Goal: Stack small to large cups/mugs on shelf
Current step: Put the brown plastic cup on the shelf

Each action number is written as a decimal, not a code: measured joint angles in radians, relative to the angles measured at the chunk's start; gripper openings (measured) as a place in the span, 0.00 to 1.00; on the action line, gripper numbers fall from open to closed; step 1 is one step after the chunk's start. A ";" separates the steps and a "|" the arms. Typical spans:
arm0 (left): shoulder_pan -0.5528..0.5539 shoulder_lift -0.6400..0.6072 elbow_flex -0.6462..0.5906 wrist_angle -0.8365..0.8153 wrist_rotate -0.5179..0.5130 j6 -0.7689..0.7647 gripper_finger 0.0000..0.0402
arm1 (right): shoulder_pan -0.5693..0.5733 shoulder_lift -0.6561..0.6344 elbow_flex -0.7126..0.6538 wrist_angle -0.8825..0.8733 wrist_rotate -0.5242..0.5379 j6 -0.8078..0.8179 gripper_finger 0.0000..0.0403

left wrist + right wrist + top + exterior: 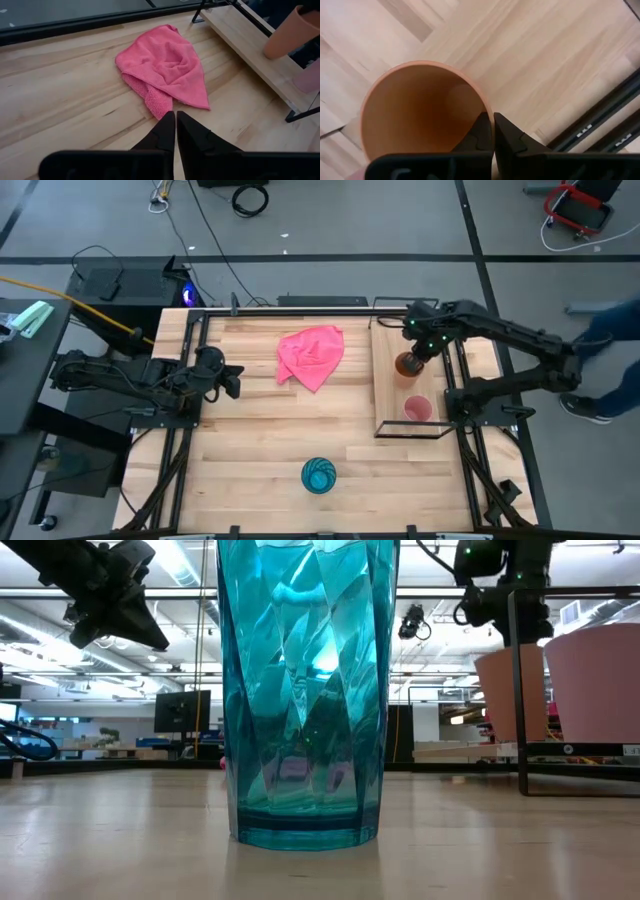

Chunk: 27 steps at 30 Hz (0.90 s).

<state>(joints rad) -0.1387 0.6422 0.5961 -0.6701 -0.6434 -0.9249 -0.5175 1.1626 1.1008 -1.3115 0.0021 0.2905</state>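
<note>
Teal cup (319,476): upright, alone at near table edge, not yet shelved. Pink cup (417,409): on shelf (392,395), near end. Orange cup (406,365): on shelf beyond; right gripper (493,131) pinches its rim, one finger inside, likely for placing. Cup base hidden. Left gripper (175,131): fingers together, empty, waiting beside pink cloth (311,355).

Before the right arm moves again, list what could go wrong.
1. The right gripper pinches only the orange cup's rim; the cup could tilt or slip out.
2. The pink cup stands close by on the shelf; a low swing could knock it.
3. The teal cup sits alone at the table's front edge.
</note>
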 joint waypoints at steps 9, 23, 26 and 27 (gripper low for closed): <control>0.000 0.000 0.000 0.000 0.000 -0.007 0.03 | -0.051 -0.094 -0.096 0.059 -0.001 -0.006 0.01; 0.000 0.000 0.000 0.000 0.000 -0.014 0.04 | -0.097 -0.160 -0.159 0.106 -0.040 -0.032 0.01; 0.000 0.000 0.000 0.000 0.000 -0.014 0.03 | -0.097 -0.159 -0.159 0.106 -0.039 -0.032 0.03; 0.000 0.000 0.000 0.000 0.000 -0.014 0.03 | -0.097 -0.159 -0.159 0.106 -0.039 -0.032 0.04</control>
<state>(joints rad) -0.1387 0.6425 0.5961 -0.6697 -0.6437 -0.9394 -0.6147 1.0038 0.9413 -1.2053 -0.0372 0.2584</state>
